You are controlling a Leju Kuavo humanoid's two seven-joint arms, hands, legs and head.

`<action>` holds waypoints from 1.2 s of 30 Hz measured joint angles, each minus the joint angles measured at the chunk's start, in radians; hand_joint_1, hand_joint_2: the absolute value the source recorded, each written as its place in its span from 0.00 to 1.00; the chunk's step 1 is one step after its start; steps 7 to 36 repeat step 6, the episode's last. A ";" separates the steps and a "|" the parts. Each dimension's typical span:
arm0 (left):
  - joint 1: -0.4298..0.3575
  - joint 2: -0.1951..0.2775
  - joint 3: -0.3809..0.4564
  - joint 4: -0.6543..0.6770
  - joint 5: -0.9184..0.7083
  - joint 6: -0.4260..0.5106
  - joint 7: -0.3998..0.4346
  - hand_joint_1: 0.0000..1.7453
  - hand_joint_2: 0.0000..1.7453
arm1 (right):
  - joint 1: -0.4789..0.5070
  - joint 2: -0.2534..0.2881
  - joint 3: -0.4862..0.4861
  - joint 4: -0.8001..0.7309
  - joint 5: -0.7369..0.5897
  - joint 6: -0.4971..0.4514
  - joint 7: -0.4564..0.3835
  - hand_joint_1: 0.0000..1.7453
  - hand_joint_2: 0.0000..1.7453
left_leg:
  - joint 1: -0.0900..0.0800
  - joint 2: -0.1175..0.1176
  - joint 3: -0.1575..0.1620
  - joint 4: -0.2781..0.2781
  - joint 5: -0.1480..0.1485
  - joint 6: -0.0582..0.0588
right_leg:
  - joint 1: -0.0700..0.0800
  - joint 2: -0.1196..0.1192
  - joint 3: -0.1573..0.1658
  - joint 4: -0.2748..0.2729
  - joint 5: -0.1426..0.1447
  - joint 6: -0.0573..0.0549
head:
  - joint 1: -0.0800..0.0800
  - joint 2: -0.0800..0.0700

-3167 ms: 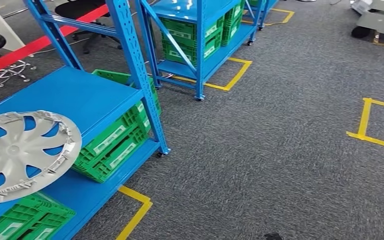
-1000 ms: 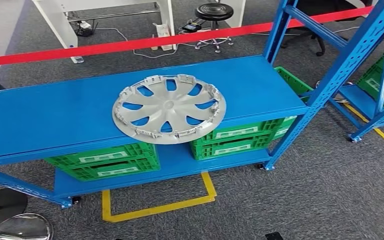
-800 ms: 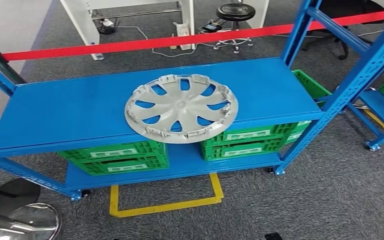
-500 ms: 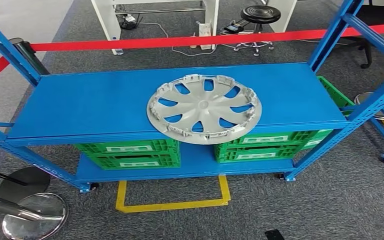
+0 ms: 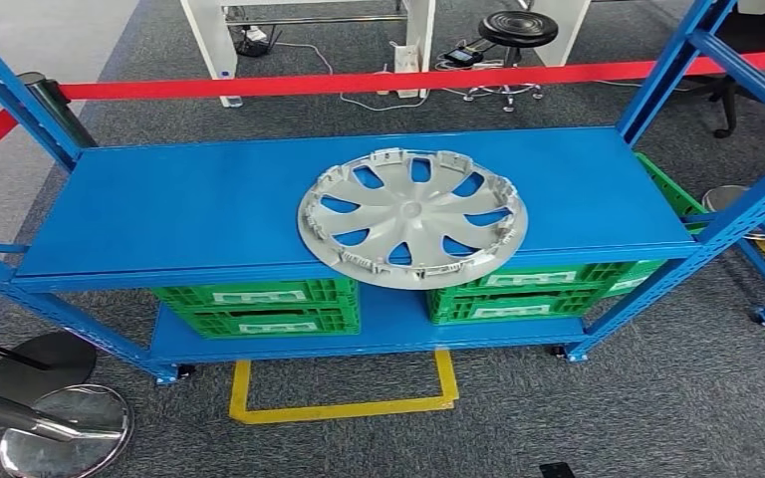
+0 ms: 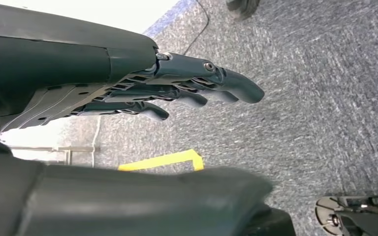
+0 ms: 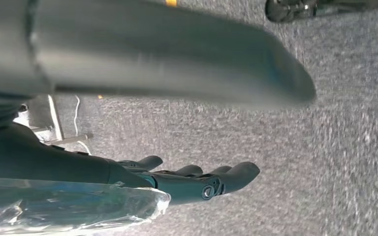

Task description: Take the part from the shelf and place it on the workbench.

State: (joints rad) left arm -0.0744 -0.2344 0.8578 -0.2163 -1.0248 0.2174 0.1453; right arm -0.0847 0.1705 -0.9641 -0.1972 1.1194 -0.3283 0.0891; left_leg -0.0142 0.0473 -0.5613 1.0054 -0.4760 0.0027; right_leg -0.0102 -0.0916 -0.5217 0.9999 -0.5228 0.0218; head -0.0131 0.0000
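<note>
Head view: silver spoked plastic hubcap (image 5: 412, 218) flat on blue metal shelf (image 5: 159, 214), overhanging front edge, well ahead of both hands. Left hand (image 6: 142, 93) empty, fingers straight, apart; right hand (image 7: 177, 182) likewise. Risk: nudging overhanging rim tips hubcap off.

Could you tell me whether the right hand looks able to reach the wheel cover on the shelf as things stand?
Probably yes. The wheel cover lies flat at the front edge of the blue shelf, nothing on or before it. The right hand hangs empty over carpet, so the arm must first rise.
</note>
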 joint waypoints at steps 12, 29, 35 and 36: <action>0.000 0.001 0.002 0.000 -0.003 0.003 -0.053 0.00 0.00 | 0.000 0.000 -0.007 0.000 0.016 -0.017 -0.009 0.00 0.00 | 0.001 0.000 0.000 0.000 0.001 0.001 | 0.000 0.000 0.000 0.000 0.000 0.002 | 0.000 0.000; 0.000 0.001 0.002 0.000 -0.003 0.003 -0.053 0.00 0.00 | 0.000 0.000 -0.007 0.000 0.016 -0.017 -0.009 0.00 0.00 | 0.001 0.000 0.000 0.000 0.001 0.001 | 0.000 0.000 0.000 0.000 0.000 0.002 | 0.000 0.000; 0.000 0.001 0.002 0.000 -0.003 0.003 -0.053 0.00 0.00 | 0.000 0.000 -0.007 0.000 0.016 -0.017 -0.009 0.00 0.00 | 0.001 0.000 0.000 0.000 0.001 0.001 | 0.000 0.000 0.000 0.000 0.000 0.002 | 0.000 0.000; 0.000 0.001 0.002 0.000 -0.003 0.003 -0.053 0.00 0.00 | 0.000 0.000 -0.007 0.000 0.016 -0.017 -0.009 0.00 0.00 | 0.001 0.000 0.000 0.000 0.001 0.001 | 0.000 0.000 0.000 0.000 0.000 0.002 | 0.000 0.000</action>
